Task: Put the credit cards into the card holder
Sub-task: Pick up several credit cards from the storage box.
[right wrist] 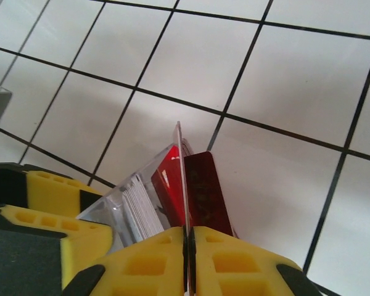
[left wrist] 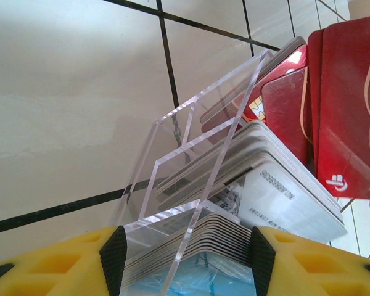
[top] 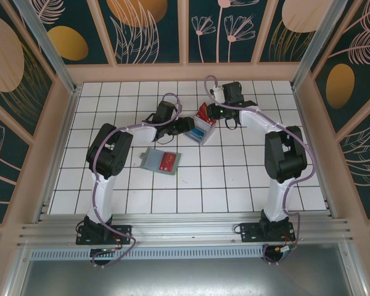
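Observation:
The grey-green card holder (top: pixel 153 158) lies flat at the middle left with a red card (top: pixel 168 162) on it. Further back, a clear plastic tray (top: pixel 201 133) holds stacks of credit cards (left wrist: pixel 277 185), pale ones in front and red ones (left wrist: pixel 345 105) behind. My left gripper (left wrist: pixel 188 265) straddles the tray's near end, its black pads (left wrist: pixel 114 259) pressed against both sides of it. My right gripper (right wrist: pixel 186 237) is shut on a thin red card (right wrist: pixel 181 179) seen edge-on, standing over the tray's red stack (right wrist: pixel 203 191). From above, the right gripper (top: pixel 211 111) is at the tray's far end.
The white tiled table (top: pixel 234 179) is walled by a wooden frame (top: pixel 185 73). Both arms lean in toward the tray from either side. Open tiles lie in front of the card holder and to the right.

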### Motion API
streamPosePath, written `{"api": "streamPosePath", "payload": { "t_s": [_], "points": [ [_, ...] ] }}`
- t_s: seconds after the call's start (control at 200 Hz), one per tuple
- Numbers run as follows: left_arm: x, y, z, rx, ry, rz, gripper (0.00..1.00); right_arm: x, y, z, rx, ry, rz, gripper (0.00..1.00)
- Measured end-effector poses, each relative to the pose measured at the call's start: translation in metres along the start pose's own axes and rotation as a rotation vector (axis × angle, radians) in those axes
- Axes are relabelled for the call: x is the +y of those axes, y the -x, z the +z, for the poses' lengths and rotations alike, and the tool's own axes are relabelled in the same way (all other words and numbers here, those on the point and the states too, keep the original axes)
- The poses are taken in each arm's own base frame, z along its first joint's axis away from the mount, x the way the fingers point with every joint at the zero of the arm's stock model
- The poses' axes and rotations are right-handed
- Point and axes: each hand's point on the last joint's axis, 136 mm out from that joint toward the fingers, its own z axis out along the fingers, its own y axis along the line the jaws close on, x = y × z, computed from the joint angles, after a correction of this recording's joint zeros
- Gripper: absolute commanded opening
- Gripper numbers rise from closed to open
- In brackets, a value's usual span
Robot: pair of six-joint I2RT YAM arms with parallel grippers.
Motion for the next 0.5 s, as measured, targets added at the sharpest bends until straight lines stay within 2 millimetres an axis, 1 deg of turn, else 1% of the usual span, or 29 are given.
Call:
{"api": "streamPosePath", "payload": {
  "t_s": [0.11, 0.335, 0.5],
  "points": [
    [0.000, 0.000, 0.000, 0.001, 0.000, 0.000, 0.57, 0.002, 0.001, -0.002, 0.000, 0.042, 0.037, 0.08],
    [0.000, 0.000, 0.000, 0.000, 0.000, 0.000, 0.57, -0.007, 0.005, -0.007, -0.016, 0.077, 0.082, 0.04],
    [0.000, 0.000, 0.000, 0.001, 0.000, 0.000, 0.57, -0.008, 0.004, -0.015, -0.026, 0.114, 0.113, 0.02]
  ]
}}
